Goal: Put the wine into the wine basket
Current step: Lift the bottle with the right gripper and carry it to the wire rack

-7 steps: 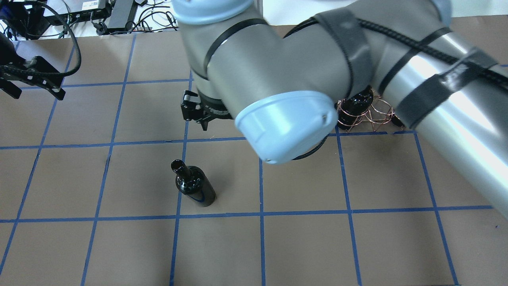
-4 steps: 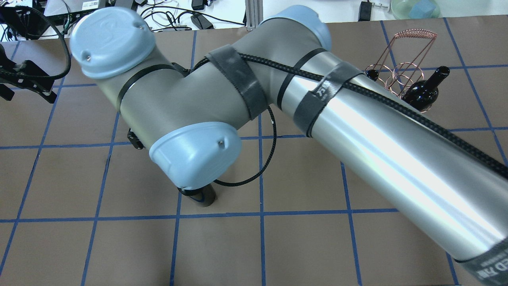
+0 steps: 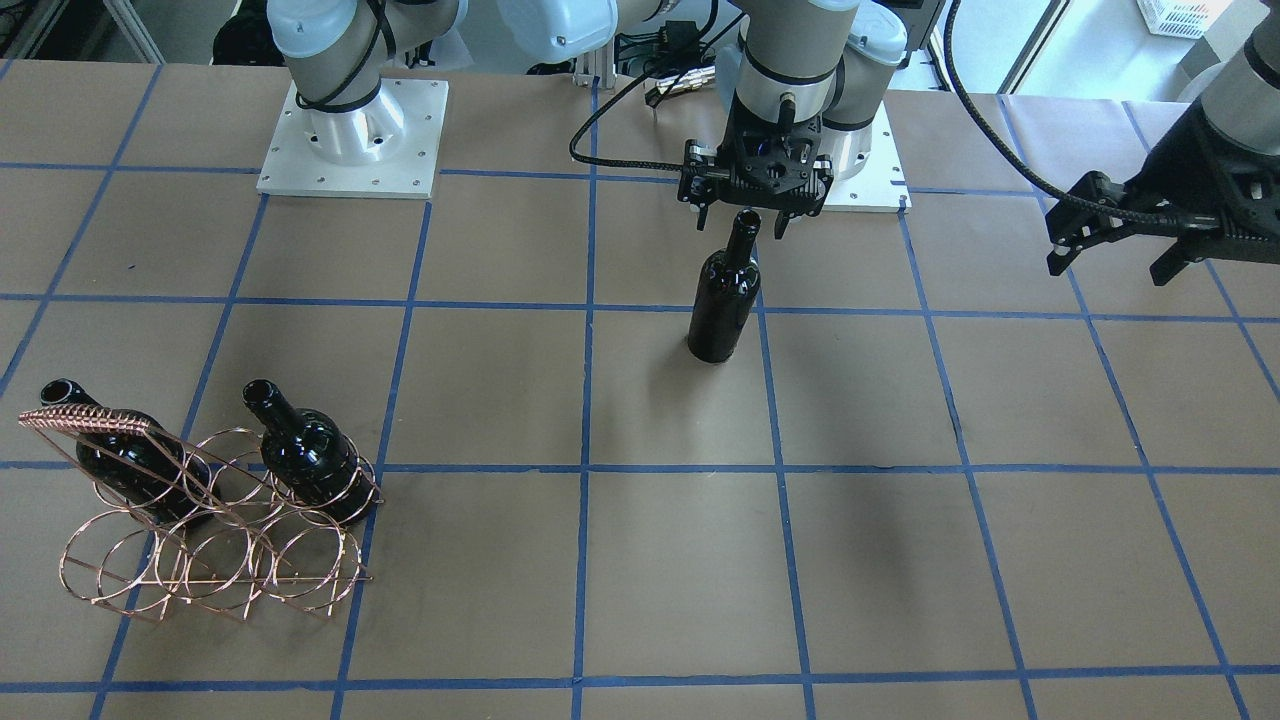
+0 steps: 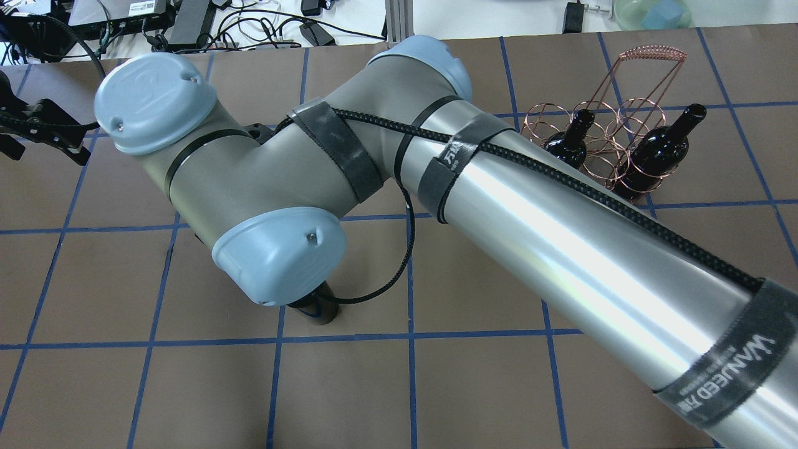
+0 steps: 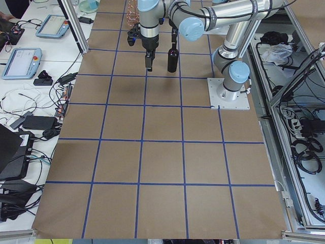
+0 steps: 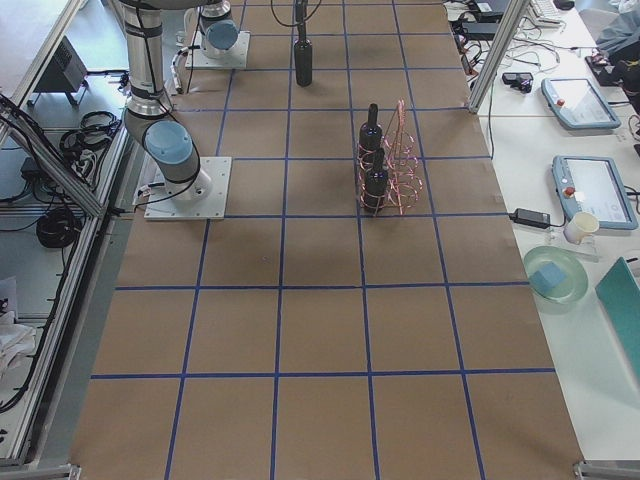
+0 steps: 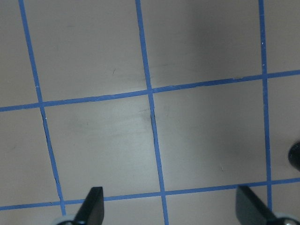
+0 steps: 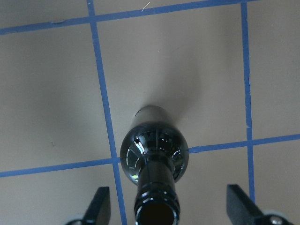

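A near-black wine bottle stands upright on the brown table, apart from the rack. My right gripper is open and hangs straight over it, fingers either side of the bottle's mouth without closing on it. The right wrist view shows the bottle's mouth between the open fingers. In the overhead view my right arm hides all but the bottle's base. The copper wire wine basket holds two look-alike bottles. My left gripper is open and empty, far to the side.
The basket stands at the far right of the overhead view with its two bottles. My right arm spans the table's middle. Blue tape lines grid the table. Cables and devices lie beyond the far edge.
My right arm has swung from near the basket to over the standing bottle, and its wrist now covers the bottle from above. The left gripper has barely moved.
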You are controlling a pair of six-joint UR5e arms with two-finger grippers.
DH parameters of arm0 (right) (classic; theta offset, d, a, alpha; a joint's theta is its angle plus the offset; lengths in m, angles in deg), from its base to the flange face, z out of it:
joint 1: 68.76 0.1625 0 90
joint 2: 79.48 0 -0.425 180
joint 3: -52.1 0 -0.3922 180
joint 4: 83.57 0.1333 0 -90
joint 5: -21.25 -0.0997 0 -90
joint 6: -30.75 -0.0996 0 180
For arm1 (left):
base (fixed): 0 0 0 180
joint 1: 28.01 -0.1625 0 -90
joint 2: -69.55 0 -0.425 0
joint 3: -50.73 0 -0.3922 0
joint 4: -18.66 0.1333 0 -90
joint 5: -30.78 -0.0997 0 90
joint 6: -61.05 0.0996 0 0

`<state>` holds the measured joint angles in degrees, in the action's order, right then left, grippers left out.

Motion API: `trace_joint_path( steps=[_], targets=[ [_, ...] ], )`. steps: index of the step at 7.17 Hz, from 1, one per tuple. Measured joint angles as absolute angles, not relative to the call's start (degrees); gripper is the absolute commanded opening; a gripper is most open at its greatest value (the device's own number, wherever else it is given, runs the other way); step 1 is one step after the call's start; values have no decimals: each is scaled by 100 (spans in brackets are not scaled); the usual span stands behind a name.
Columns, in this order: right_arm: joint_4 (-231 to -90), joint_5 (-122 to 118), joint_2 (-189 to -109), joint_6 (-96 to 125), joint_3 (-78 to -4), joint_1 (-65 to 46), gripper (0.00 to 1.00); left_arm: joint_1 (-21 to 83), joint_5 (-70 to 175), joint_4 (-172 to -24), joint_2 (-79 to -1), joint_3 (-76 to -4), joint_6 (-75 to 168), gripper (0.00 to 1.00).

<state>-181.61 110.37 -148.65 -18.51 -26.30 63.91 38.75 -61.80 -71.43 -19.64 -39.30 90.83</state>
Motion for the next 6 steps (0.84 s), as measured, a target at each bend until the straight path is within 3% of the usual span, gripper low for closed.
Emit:
trace_joint_path(
  steps=[2,6],
  targets=[
    [-18323,11012,-14843,-1813,-2730,6361,47,3872,-6183,-7143,-1971,-3935,9084,100],
    [-18359,11043,-14864,-1836,-2745,6312,13,3871,-6189,-7143,-1983,-3936,9084,100]
  ],
)
